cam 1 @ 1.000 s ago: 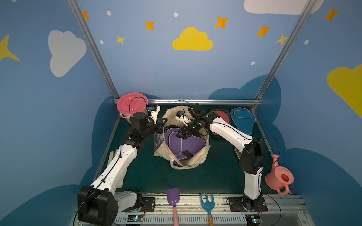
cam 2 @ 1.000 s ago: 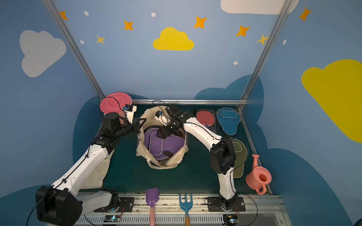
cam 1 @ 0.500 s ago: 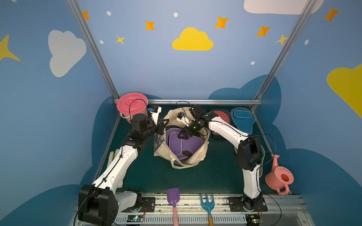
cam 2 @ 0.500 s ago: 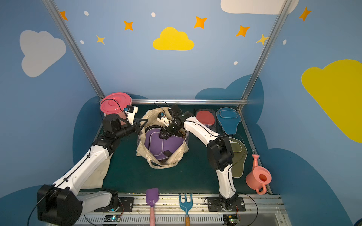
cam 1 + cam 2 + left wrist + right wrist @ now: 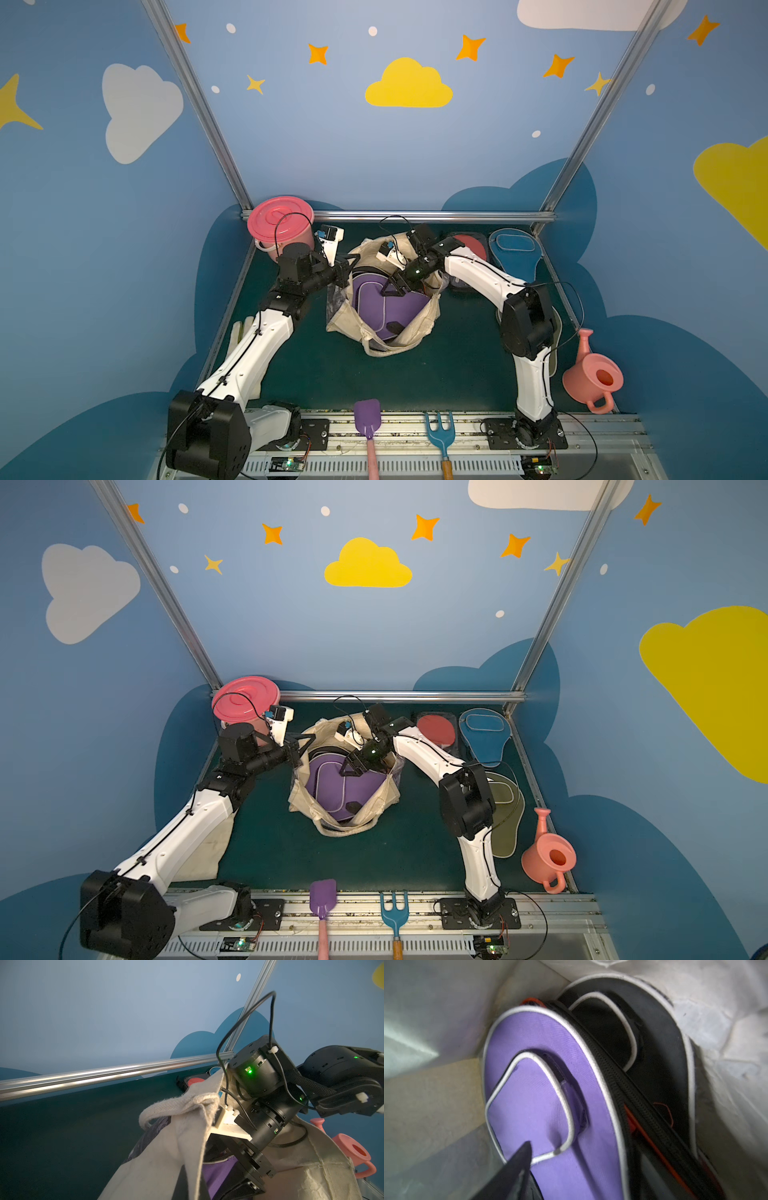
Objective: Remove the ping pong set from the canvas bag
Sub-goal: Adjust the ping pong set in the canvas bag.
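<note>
Dark green counter (image 5: 316,374) between blue cloud-painted walls. Slumped mid-counter, large floppy cream canvas bag (image 5: 343,318), rim pinched by left pincer (image 5: 349,266), pressed together. Inside it, flat purple paddle-shaped zip cover (image 5: 542,1105) overlapping a black zip cover (image 5: 660,1047). Right pincer (image 5: 390,291) spread just above the purple. Probably light, padded, semi-stiff, smooth-woven; best pinched across the white-piped edge.

Bucket (image 5: 280,220) (lidded), shovel (image 5: 367,417), rake (image 5: 439,430), watering can (image 5: 594,378), perhaps cloth (image 5: 203,850).
</note>
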Robot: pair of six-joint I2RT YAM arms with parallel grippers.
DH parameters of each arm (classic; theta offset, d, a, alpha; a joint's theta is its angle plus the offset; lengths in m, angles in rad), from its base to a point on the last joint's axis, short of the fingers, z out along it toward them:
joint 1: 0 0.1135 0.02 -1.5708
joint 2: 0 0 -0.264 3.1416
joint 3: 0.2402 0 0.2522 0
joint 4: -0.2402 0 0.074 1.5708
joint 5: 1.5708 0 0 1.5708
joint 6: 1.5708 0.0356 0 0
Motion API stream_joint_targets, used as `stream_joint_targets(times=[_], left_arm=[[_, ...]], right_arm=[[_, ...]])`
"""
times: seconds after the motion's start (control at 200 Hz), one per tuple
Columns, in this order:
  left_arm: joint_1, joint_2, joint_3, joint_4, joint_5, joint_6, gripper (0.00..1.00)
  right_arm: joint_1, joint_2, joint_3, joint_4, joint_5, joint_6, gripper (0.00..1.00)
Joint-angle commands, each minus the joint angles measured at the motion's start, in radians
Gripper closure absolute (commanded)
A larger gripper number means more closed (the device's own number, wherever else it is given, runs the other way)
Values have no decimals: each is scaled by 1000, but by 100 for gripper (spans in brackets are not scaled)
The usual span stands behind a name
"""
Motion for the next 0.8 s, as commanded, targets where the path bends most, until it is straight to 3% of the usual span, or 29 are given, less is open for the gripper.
stream_joint_targets(times=[0.0, 0.345, 0.561, 0.796], left_arm=[[-4, -41, 1, 92, 39, 5, 96], [-4, -51, -4, 82, 31, 5, 96], [-4, -50, 4, 56, -4, 4, 96], [-4, -36, 26, 19, -35, 2, 96]], right_arm=[[-16, 41, -32, -77, -81, -18, 48], [-16, -7, -14, -125, -65, -34, 100], [6, -93, 61, -196, 77, -40, 100], [12, -248, 65, -128, 248, 19, 100]])
